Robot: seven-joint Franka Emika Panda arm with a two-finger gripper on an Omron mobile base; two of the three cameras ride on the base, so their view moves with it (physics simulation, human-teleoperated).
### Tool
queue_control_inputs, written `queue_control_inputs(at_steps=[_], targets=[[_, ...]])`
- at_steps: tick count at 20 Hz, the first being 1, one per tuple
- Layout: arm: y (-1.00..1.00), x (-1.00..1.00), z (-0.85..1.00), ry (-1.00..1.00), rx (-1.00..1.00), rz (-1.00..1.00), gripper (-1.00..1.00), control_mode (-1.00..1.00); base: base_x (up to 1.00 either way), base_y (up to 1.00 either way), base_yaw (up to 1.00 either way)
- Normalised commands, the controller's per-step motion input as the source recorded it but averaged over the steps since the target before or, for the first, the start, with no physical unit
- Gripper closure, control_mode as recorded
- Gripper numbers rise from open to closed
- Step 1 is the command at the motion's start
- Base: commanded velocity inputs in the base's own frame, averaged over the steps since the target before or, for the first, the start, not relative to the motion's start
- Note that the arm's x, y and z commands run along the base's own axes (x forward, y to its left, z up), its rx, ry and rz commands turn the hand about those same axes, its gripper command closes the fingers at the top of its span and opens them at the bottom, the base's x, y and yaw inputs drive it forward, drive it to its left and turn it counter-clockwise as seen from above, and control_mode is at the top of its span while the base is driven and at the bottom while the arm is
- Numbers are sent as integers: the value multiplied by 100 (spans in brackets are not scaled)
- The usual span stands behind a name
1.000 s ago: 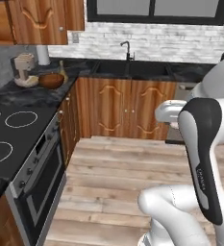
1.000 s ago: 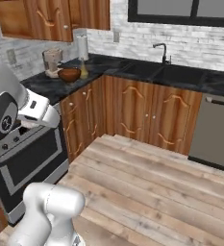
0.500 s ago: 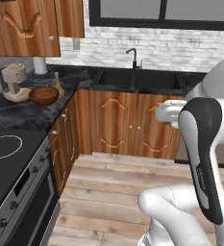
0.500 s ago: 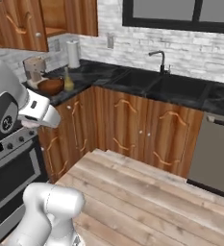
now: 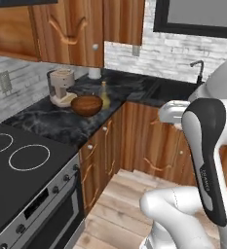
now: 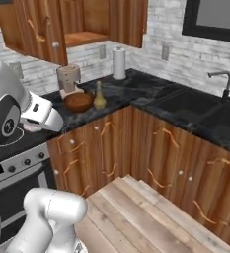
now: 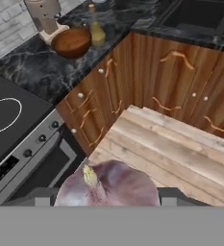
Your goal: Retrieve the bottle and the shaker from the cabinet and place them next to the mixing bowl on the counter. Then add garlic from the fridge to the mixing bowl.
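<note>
You are on the last leg: the garlic (image 7: 108,185) sits right at the bottom of the hand view, a purplish-white bulb with its stem tip up, held between the jaws, which are clamped on it (the finger tips themselves are mostly hidden behind the bulb, so judge the grip by how the bulb sits rather than by any visible contact).

The mixing bowl (image 5: 86,104) waits on the dark marble desk (image 5: 47,121) by the corner, just in front of the coffee machine (image 5: 61,86). The bottle (image 6: 99,96) stands just beside the bowl, on its sink side, so that part of the job looks done. You cannot make out the shaker from these pictures; do not count on it either way. The cabinet (image 6: 47,24) above hangs open.

The arm is tucked in close to the base, and the bowl is well away from the hand, up and across the stove (image 5: 17,165) corner. Your next move, as it looks from here, calls for bringing the base nearer to the desk, then reaching out and over the bowl's rim. Come in from the stove side or from straight above, since the bottle crowds the other side and could be knocked by the wrist. Let go only once the bulb hangs squarely above the bowl's hollow.
</note>
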Motion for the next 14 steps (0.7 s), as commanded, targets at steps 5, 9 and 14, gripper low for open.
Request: queue_control_inputs(at_steps=[5,9,14], targets=[[0,0,0,0,0,0,100,100,100,0,58],[0,0,0,0,0,0,100,100,100,-19,57],[0,0,0,0,0,0,100,100,71,-64,50]])
